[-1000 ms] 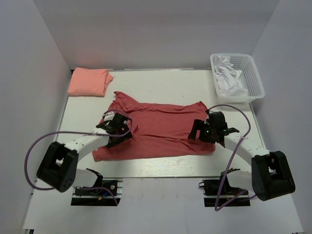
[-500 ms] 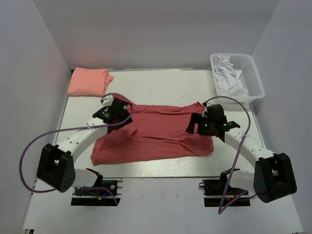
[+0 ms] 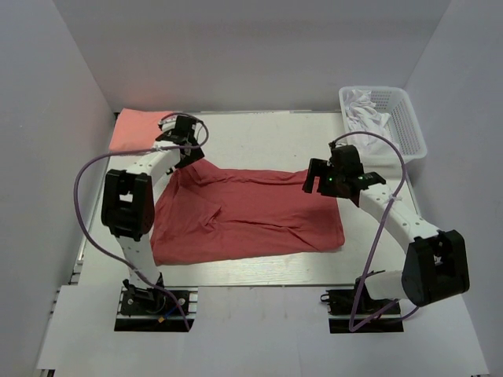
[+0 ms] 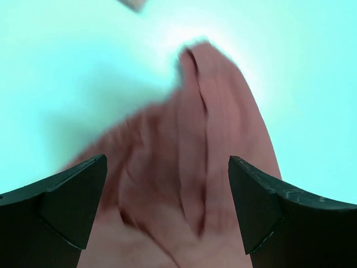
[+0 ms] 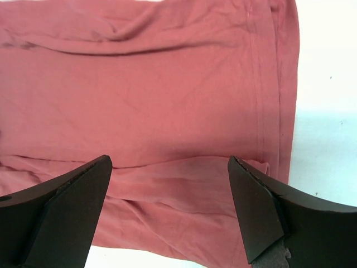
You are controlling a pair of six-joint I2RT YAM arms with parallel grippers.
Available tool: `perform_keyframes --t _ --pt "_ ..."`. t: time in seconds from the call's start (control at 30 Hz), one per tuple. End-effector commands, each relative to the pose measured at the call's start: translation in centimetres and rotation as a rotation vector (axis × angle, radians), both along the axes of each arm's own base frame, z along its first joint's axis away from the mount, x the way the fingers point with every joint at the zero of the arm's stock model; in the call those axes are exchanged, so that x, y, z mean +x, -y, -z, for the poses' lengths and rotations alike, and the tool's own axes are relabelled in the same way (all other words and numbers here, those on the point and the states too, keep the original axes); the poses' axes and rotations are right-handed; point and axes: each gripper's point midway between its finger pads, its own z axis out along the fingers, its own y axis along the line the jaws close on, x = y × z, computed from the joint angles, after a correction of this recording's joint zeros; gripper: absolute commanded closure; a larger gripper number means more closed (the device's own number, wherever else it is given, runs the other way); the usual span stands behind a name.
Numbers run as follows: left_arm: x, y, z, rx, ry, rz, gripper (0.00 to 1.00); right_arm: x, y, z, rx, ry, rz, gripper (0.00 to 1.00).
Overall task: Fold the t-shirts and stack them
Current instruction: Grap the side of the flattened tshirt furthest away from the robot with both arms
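Left claw (image 4: 167, 184) and right claw (image 5: 167, 178) hang open, empty; a shallow pinch on the brick-red t-shirt (image 3: 251, 216) could skew the fold.

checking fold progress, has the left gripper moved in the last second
Yes: the left gripper has moved toward the far wall, ending beside the folded salmon-pink t-shirt.

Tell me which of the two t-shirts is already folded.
The salmon-pink t-shirt at the far left, a compact folded bundle. The brick-red t-shirt lies in the middle, still only partly folded.
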Motion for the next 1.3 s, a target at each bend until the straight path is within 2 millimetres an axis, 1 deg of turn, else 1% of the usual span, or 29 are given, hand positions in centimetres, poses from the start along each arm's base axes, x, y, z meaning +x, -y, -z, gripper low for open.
perform_keyframes --t 0.0,0.07,0.1,0.13,0.2,0.23,0.27,0.37,0.4,0.43,0.47,0.5,0.57,0.6,0.63,0.7,0.73,0.77,0.8,0.83,0.87,0.97,1.03,1.07,1.1,1.13,1.17,1.23,1.27 --pt "3.9 -2.6 -2.6 0.017 0.118 -0.010 0.00 0.7 0.1 -0.9 -0.008 -0.004 0.013 0.10" --pt "6.0 -2.8 -2.9 0.021 0.163 0.036 0.00 0.7 0.2 -0.7 -0.012 -0.009 0.012 0.10" --pt "7.0 -2.1 -1.9 0.005 0.153 0.074 0.00 0.7 0.1 -0.5 -0.016 -0.015 0.010 0.10" --pt "7.5 -2.5 -1.5 0.010 0.143 0.086 0.00 0.9 0.2 -0.5 -0.017 -0.018 0.013 0.10" --pt "9.5 -2.0 -1.3 -0.021 0.174 0.119 0.00 0.8 0.2 -0.6 -0.027 -0.028 0.011 0.10" --pt "9.9 -1.7 0.3 -0.019 0.150 0.146 0.00 1.0 0.3 -0.3 -0.037 -0.035 0.017 0.10" --pt "10.8 -1.5 0.2 -0.045 0.168 0.158 0.00 1.0 0.5 -0.2 -0.046 -0.042 0.024 0.10" --pt "12.2 -1.2 1.2 -0.055 0.174 0.167 0.00 1.0 1.0 0.2 -0.069 -0.054 0.039 0.10" --pt "12.0 -1.4 1.6 -0.046 0.151 0.159 0.00 1.0 1.1 0.4 -0.073 -0.059 0.041 0.10" --pt "12.0 -1.4 1.7 -0.046 0.151 0.159 0.00 1.1 1.4 0.5 -0.084 -0.060 0.056 0.10" --pt "12.0 -1.9 1.7 -0.045 0.151 0.150 0.02 1.1 1.5 0.5 -0.089 -0.060 0.060 0.10" --pt "12.2 -1.7 1.5 -0.054 0.160 0.157 0.04 1.1 1.6 0.7 -0.097 -0.065 0.063 0.10" --pt "11.6 -1.4 2.5 -0.073 0.139 0.162 0.09 1.1 1.9 1.0 -0.109 -0.074 0.070 0.10" --pt "11.8 -1.4 1.8 -0.074 0.158 0.162 0.10 1.1 1.9 1.2 -0.111 -0.078 0.069 0.10" --pt "11.6 -1.4 2.2 -0.081 0.150 0.153 0.21 1.2 2.1 1.3 -0.118 -0.076 0.082 0.10" --pt "11.6 -1.0 1.9 -0.099 0.162 0.156 0.35 1.2 2.6 1.9 -0.133 -0.092 0.106 0.10" --pt "11.6 -1.0 1.9 -0.099 0.162 0.156 0.46 1.3 3.0 2.0 -0.146 -0.095 0.132 0.10" --pt "11.6 -0.8 1.9 -0.108 0.162 0.164 0.70 1.5 3.2 2.3 -0.158 -0.105 0.139 0.10" --pt "11.6 -0.8 1.9 -0.114 0.163 0.158 0.79 1.4 3.4 2.5 -0.163 -0.115 0.150 0.10" --pt "11.4 -0.8 1.8 -0.114 0.151 0.157 0.91 1.5 3.8 2.6 -0.172 -0.122 0.161 0.10" --pt "11.3 -0.8 1.9 -0.114 0.142 0.156 1.00 1.6 3.7 2.8 -0.172 -0.125 0.157 0.10" --pt "11.1 -1.3 2.1 -0.094 0.134 0.140 1.00 2.1 3.7 2.7 -0.166 -0.122 0.166 0.10" --pt "10.4 -1.6 1.5 -0.082 0.134 0.141 1.00 2.9 3.8 2.2 -0.175 -0.106 0.177 0.10" --pt "10.4 -1.7 1.0 -0.075 0.150 0.136 1.00 3.2 3.8 2.0 -0.180 -0.096 0.180 0.10" --pt "10.4 -1.7 0.6 -0.076 0.164 0.137 1.00 3.9 3.9 1.9 -0.187 -0.091 0.188 0.10" --pt "10.1 -1.8 0.5 -0.069 0.163 0.144 1.00 4.4 3.9 1.7 -0.199 -0.077 0.195 0.10" --pt "9.8 -1.9 -0.5 -0.064 0.178 0.152 1.00 5.1 3.8 1.1 -0.200 -0.058 0.202 0.10" --pt "9.6 -1.9 -1.2 -0.064 0.188 0.152 1.00 6.6 3.9 1.0 -0.217 -0.040 0.217 0.10" --pt "9.3 -2.0 -1.4 -0.057 0.186 0.160 1.00 7.0 3.8 1.4 -0.226 -0.046 0.216 0.10"
